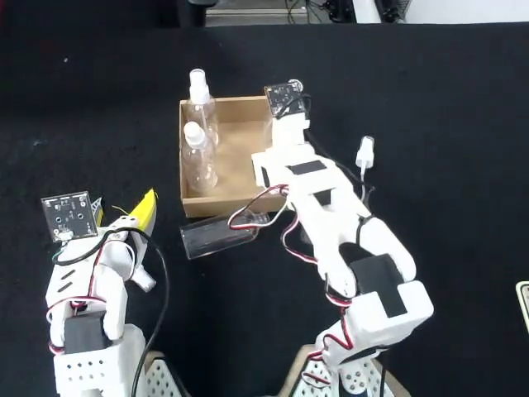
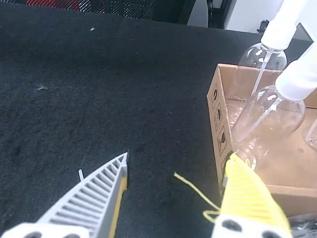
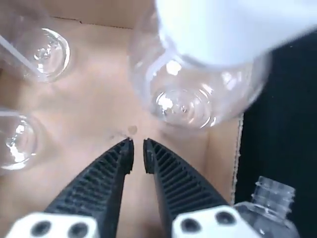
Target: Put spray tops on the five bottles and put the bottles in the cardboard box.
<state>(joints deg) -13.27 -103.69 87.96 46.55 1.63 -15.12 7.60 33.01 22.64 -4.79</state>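
The right gripper (image 3: pixel 138 148) hangs over the floor of the cardboard box (image 1: pixel 192 203), pointing down at bare cardboard. Its jaws are drawn almost together, with only a thin slit between them and nothing held. Just past its fingertips stands a capped bottle (image 3: pixel 190 99), upright, against the box wall on the right arm's side. Its white spray top (image 3: pixel 223 29) rises close under the wrist camera.

Two more capped bottles stand upright along the opposite wall. The far bottle (image 1: pixel 200 103) is in the corner farthest from the arms, and the near bottle (image 1: pixel 198 159) is just in front of it (close together, though I cannot tell whether they touch).

Outside the box, just beside its near wall, an uncapped bottle (image 1: pixel 216 235) lies on its side on the black table (image 1: pixel 430 99), its open neck toward the right arm. A loose spray top (image 1: pixel 364 154) stands on the table on the far side of that arm, apart from the box.

The left gripper (image 2: pixel 177 158) sits low over the table near the box's outer near corner, spread wide and empty. Its yellow finger (image 2: pixel 247 198) is on the box side and its grey finger (image 2: pixel 96 193) is over bare cloth.
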